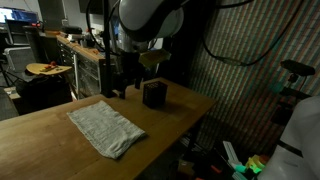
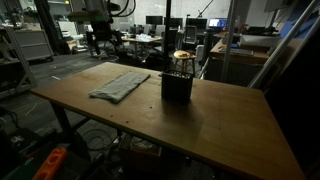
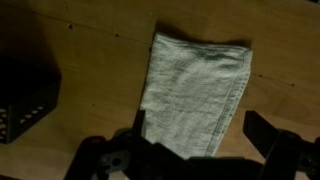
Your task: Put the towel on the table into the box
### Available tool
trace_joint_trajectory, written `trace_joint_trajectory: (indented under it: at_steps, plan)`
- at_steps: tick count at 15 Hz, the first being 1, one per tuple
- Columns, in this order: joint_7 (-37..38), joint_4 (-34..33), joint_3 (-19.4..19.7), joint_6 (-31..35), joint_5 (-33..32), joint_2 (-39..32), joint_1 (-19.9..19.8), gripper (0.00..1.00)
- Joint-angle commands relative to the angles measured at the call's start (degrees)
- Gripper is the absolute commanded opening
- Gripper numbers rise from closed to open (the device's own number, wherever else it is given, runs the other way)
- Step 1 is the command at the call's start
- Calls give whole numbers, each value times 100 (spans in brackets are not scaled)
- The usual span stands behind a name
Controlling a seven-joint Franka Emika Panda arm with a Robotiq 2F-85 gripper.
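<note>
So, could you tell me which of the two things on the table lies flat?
The pale towel, spread out flat; the dark box beside it stands upright.

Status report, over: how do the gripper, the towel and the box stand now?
Gripper open, above towel. Towel flat on table, outside box. Nothing between them.

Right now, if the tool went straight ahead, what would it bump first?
Probably the towel, lying flat on the table right ahead of the open tool in the wrist view; how far is unclear.
</note>
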State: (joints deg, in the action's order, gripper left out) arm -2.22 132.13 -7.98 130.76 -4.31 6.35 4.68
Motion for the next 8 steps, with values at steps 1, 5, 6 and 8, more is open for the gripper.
trace_joint_trajectory:
  at_steps: [1, 5, 6, 8]
  plan:
    - [-426, -87, 77, 1024, 144, -361, 101, 100]
    - [-732, -388, 65, 1832, -83, -870, 76, 100]
    - [-805, -474, 59, 1987, -94, -999, 77, 100]
    - [-880, -711, 49, 2220, -162, -1293, 80, 100]
